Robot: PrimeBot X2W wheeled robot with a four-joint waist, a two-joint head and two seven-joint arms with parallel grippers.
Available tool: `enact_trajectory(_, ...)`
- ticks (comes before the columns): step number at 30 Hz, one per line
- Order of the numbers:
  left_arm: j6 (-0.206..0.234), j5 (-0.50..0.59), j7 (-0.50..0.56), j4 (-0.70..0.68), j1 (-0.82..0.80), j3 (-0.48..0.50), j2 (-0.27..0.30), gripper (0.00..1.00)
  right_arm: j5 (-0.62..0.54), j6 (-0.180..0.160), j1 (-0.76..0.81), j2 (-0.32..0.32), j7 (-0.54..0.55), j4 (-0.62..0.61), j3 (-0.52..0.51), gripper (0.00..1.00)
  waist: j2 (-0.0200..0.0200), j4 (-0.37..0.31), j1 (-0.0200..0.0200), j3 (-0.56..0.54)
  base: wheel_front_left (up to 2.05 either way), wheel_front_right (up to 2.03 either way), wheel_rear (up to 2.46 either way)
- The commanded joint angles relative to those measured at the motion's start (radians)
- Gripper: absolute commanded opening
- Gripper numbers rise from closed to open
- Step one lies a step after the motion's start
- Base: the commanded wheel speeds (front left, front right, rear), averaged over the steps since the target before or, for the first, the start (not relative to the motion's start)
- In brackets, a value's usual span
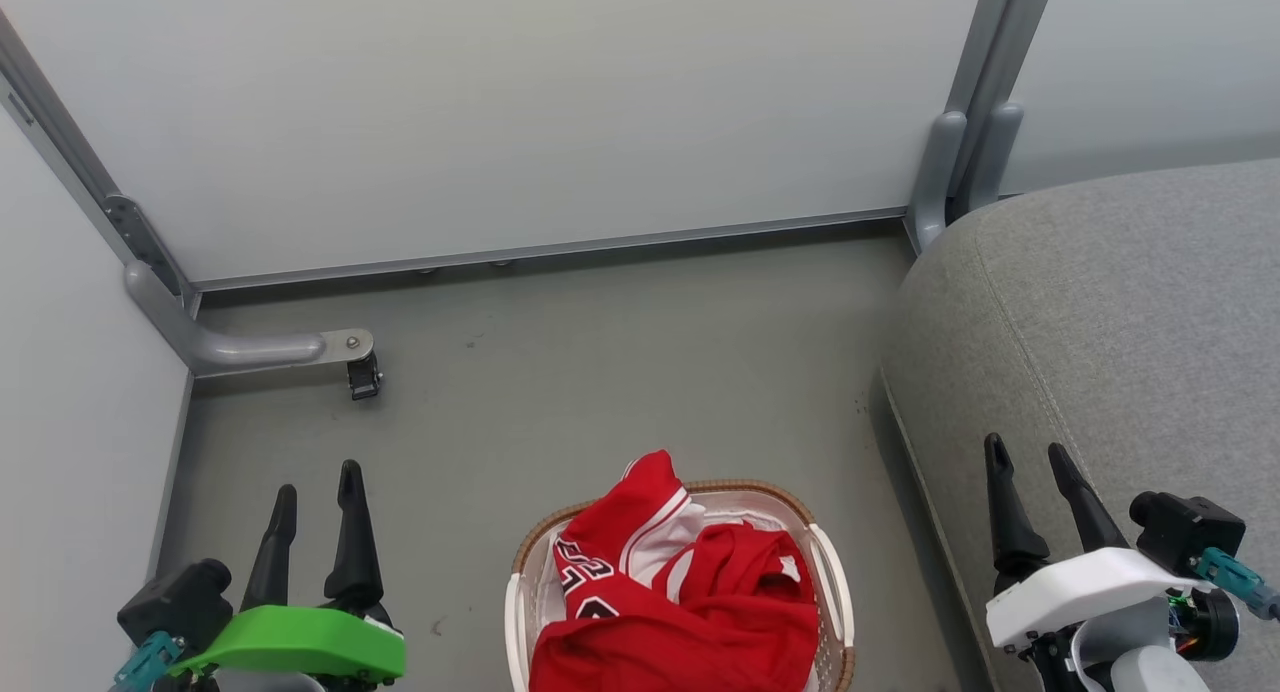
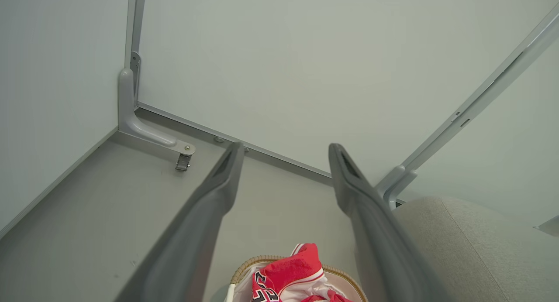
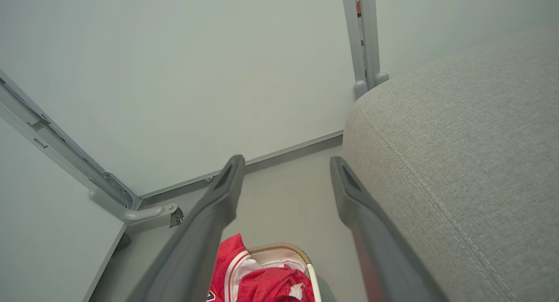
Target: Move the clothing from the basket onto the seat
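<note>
1. Clothing (image 1: 690,592) all in basket (image 1: 760,489), heaped over its rim; whole job left
2. Seat (image 1: 1120,302) just right of basket, no garment on visible part
3. L gripper (image 1: 319,480) left of basket, R gripper (image 1: 1025,445) right of it; both wide open, empty

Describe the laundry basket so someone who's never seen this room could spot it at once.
Start at the big grey seat on the right; on the grey floor just left of it sits the basket. It alone is white plastic with a brown woven rim, heaped with red clothing.
</note>
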Motion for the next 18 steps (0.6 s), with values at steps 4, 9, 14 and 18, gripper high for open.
enact_trajectory(4,-0.002,0.048,-0.016,0.002,0.011,-0.005,0.009,1.00,-0.056,0.000,-0.014,-0.007,-0.017,-0.002,0.003,1.00,0.0022,0.003,0.0000,0.002,0.00,0.00,0.00)
enact_trajectory(9,0.000,0.086,-0.028,0.011,0.011,-0.009,0.009,1.00,-0.101,0.000,-0.018,-0.007,-0.028,0.003,0.013,1.00,0.0023,0.006,0.0000,0.003,0.00,0.00,0.00)
enact_trajectory(14,0.003,0.123,-0.038,0.022,0.012,-0.013,0.009,1.00,-0.138,0.000,-0.021,-0.008,-0.039,0.010,0.026,1.00,0.0024,0.007,0.0000,0.004,0.00,0.00,0.00)
enact_trajectory(18,0.006,0.145,-0.047,0.034,0.014,-0.020,0.009,1.00,-0.171,0.000,-0.025,-0.008,-0.048,0.014,0.036,1.00,0.0025,0.010,0.0000,0.006,0.00,0.00,0.00)
